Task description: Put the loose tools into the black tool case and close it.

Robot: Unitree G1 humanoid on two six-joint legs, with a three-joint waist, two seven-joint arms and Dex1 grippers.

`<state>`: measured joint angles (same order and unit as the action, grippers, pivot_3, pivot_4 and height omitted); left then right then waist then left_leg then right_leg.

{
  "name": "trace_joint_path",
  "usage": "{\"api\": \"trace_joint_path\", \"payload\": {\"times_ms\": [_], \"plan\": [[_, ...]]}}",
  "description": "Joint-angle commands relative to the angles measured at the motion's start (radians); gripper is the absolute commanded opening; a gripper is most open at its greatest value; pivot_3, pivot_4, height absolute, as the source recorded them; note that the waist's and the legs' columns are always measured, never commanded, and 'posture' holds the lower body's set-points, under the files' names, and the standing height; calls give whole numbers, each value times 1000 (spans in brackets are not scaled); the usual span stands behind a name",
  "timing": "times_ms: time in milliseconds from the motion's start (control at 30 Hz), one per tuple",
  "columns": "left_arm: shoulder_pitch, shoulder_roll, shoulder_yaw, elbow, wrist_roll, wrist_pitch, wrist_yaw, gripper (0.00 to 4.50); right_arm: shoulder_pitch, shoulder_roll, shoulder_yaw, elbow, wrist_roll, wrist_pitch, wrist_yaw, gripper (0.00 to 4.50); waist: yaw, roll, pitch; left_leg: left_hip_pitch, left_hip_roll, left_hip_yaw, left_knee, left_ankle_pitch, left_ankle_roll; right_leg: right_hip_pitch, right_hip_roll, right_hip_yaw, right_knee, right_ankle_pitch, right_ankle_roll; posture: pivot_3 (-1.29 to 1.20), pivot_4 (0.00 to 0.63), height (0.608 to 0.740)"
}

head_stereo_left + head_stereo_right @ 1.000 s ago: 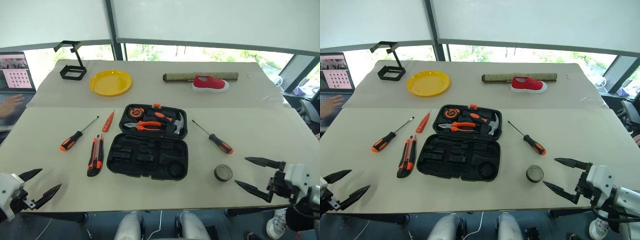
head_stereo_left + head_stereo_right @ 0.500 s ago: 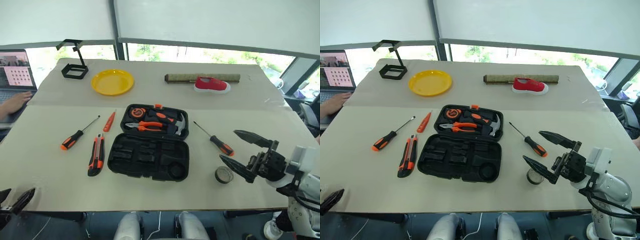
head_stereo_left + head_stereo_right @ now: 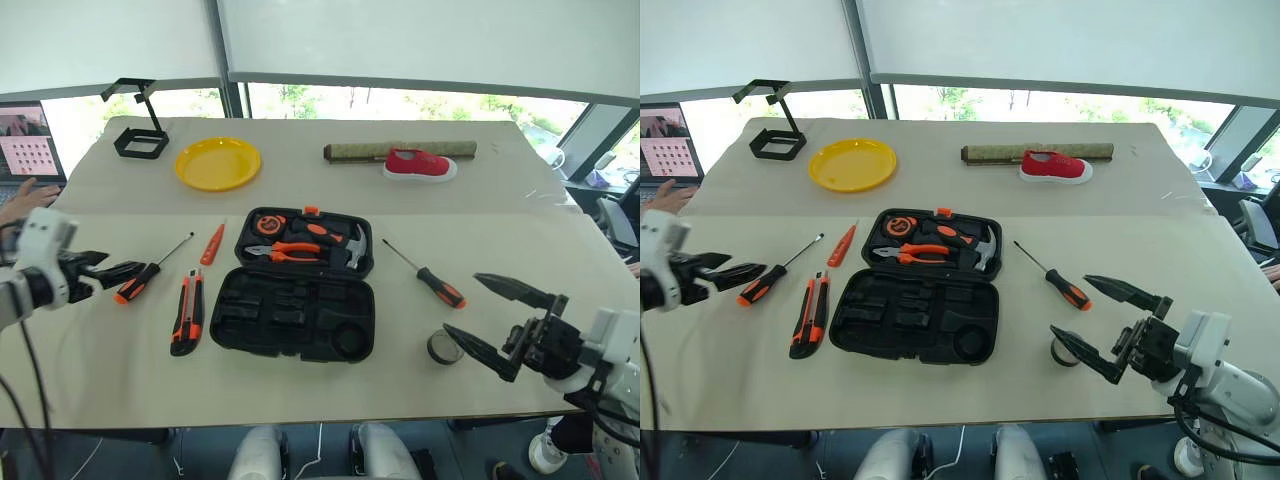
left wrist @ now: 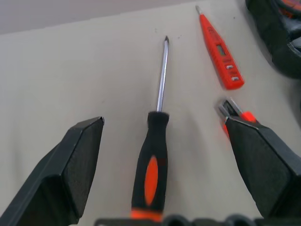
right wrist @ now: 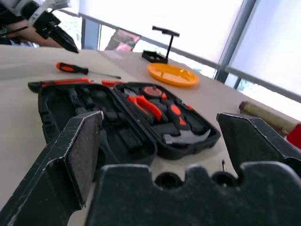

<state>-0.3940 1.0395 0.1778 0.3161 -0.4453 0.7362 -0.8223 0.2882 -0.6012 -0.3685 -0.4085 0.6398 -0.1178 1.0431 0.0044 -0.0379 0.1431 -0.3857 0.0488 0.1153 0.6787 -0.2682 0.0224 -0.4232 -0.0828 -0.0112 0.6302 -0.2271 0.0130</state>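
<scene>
the left gripper [image 3: 118,270] hung spread and empty just by the handle of a screwdriver [image 3: 150,271] lying left of the open tool case [image 3: 300,285]; the right gripper [image 3: 495,322] gaped empty beside the tape roll [image 3: 441,346].

Beige table [image 3: 560,250] — open black case [image 3: 297,300], screwdrivers, knife [image 3: 188,318], tape roll [image 3: 443,347], yellow plate [image 3: 218,163], red shoe [image 3: 419,164].

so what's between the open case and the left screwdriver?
The utility knife and slim tester screwdriver lie between the black tool case and left screwdriver, in the left eye view.
</scene>
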Motion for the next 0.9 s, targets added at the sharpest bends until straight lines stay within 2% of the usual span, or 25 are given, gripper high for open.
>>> {"api": "trace_joint_path", "payload": {"times_ms": [33,133,167,233,267,367,500,667,767,900], "plan": [[-99,-15,-144,147,151,-86,-46,4440,13,-8,-50,-30,-2,-16,-16,4500,-7,0,0,0,0,0,0,0,0,0,1,0,0,-1,-1,0,150,740],[-137,-34,-178,230,191,-103,-68,4440,35,-3,-66,-32,-1,-23,-16,4500,-7,0,0,-1,1,2,0,-1,-1,-1,3,0,-1,-1,-1,0,150,740],[-142,-38,-182,248,199,-107,-76,3911,41,-2,-70,-34,0,-24,-16,4500,-6,-1,0,-2,1,1,1,-1,-1,-1,3,0,-1,-1,-1,0,150,740],[-149,-40,-192,271,221,-117,-88,3473,54,3,-76,-37,1,-27,-15,4500,-5,0,0,-1,1,1,1,-1,-1,0,2,0,0,-1,-1,0,150,740],[-150,-39,-195,281,227,-120,-99,2944,62,5,-78,-37,1,-30,-14,4500,-5,0,0,-1,2,1,1,-1,-1,0,2,0,0,-1,-1,0,150,740],[-153,-43,-181,304,236,-142,-123,2009,78,10,-82,-32,1,-40,-9,4500,-4,0,0,0,2,-1,1,-1,-1,1,2,1,0,-1,-1,0,150,740],[-176,-73,-74,317,170,-359,-198,727,92,8,-90,-17,3,-52,4,4500,-2,0,0,1,2,-1,1,-1,-1,1,2,1,1,-1,-1,0,150,740],[-188,-92,-47,256,150,-702,-382,711,104,-1,-116,-6,15,-52,21,4500,8,-2,0,-3,2,-1,4,-1,0,0,2,0,0,-1,-1,0,150,740],[-254,-128,-163,112,191,-797,-503,711,105,-21,-146,20,17,-48,45,4500,20,-2,0,-4,1,-1,5,-1,0,1,1,-2,0,0,0,0,150,740],[-291,-205,-313,6,302,-902,-541,711,114,-41,-161,20,31,-12,46,4500,31,-1,0,-4,0,2,9,-2,2,3,0,-1,-1,1,2,0,150,740]]}}
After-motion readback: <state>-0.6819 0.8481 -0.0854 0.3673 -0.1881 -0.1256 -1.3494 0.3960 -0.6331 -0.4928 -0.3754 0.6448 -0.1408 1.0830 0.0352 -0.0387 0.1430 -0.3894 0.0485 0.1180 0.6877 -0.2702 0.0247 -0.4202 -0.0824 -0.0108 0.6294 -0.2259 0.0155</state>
